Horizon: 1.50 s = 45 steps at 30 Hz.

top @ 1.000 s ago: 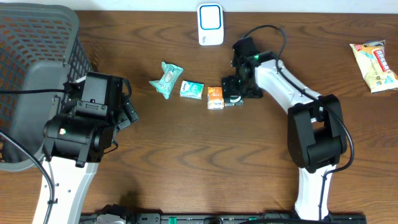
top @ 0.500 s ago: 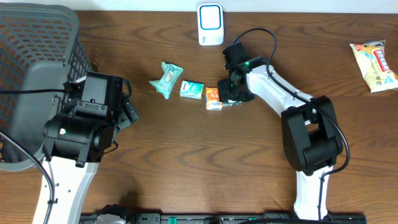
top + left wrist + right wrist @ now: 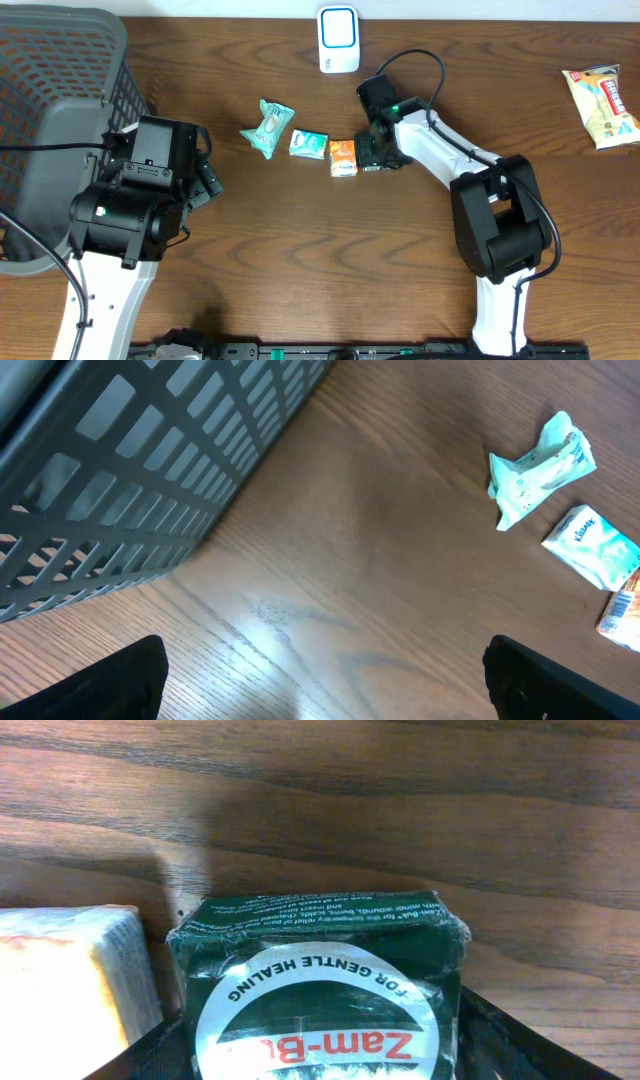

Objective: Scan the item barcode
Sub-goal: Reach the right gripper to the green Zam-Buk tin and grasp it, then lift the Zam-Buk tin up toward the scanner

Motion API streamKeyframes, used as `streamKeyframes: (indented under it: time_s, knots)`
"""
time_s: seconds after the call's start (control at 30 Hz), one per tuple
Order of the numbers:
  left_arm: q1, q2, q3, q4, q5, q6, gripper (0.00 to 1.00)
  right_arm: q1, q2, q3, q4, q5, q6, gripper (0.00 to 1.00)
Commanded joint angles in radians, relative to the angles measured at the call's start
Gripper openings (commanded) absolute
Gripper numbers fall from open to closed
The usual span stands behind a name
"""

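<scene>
Brown wooden desk (image 3: 300, 260) carried everything. Nearest, the left fingers (image 3: 205, 182) hung wide apart near the grey basket (image 3: 60, 60), holding nothing. Farther on, the right fingers (image 3: 376, 148) stood close on both sides of the green box (image 3: 320, 940), which lay flat on the desk just beside an orange box (image 3: 344, 157); if they pressed it, I could not tell. At the far edge stood the white scanner (image 3: 339, 38). I judged the task at its start: lifting the box and showing its barcode were not yet done.
</scene>
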Motion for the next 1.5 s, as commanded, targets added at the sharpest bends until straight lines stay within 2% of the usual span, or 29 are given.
streamKeyframes:
  time_s: [0.0,0.27,0.47,0.57,0.6,0.67,0.7,0.83,0.97,1.07,1.27,1.47]
  knots:
    - [0.005,-0.001,0.002,-0.003,-0.02,-0.005,1.0,0.0,0.011,-0.031,-0.006,0.002,0.024,0.59]
    - [0.005,-0.001,0.002,-0.003,-0.02,-0.005,1.0,-0.016,0.01,0.005,-0.014,-0.116,0.025,0.53]
    - [0.005,-0.001,0.002,-0.003,-0.02,-0.005,1.0,-0.079,0.006,0.084,-0.03,-0.454,0.025,0.54]
    - [0.005,-0.001,0.002,-0.003,-0.02,-0.005,1.0,-0.145,0.006,0.136,-0.027,-0.726,0.056,0.54]
    - [0.005,-0.001,0.002,-0.003,-0.02,-0.005,1.0,-0.183,0.006,0.153,-0.012,-0.86,0.127,0.53]
    - [0.005,-0.001,0.002,-0.003,-0.02,-0.005,1.0,-0.222,0.006,0.159,0.026,-0.997,0.232,0.51]
    - [0.005,-0.001,0.002,-0.003,-0.02,-0.005,1.0,-0.253,0.006,0.159,0.072,-1.102,0.33,0.48]
    - [0.005,-0.001,0.002,-0.003,-0.02,-0.005,1.0,-0.309,0.006,0.159,0.182,-1.25,0.56,0.39]
    - [0.005,-0.001,0.002,-0.003,-0.02,-0.005,1.0,-0.319,0.006,0.159,0.303,-1.32,0.784,0.35]
    - [0.005,-0.002,0.002,-0.003,-0.02,-0.005,1.0,-0.307,0.006,0.159,0.394,-1.326,0.867,0.36]
    - [0.005,-0.001,0.002,-0.003,-0.02,-0.005,1.0,-0.274,0.006,0.159,0.548,-1.303,0.94,0.38]
    - [0.005,-0.001,0.002,-0.003,-0.02,-0.005,1.0,-0.25,0.006,0.159,0.574,-1.278,0.945,0.38]
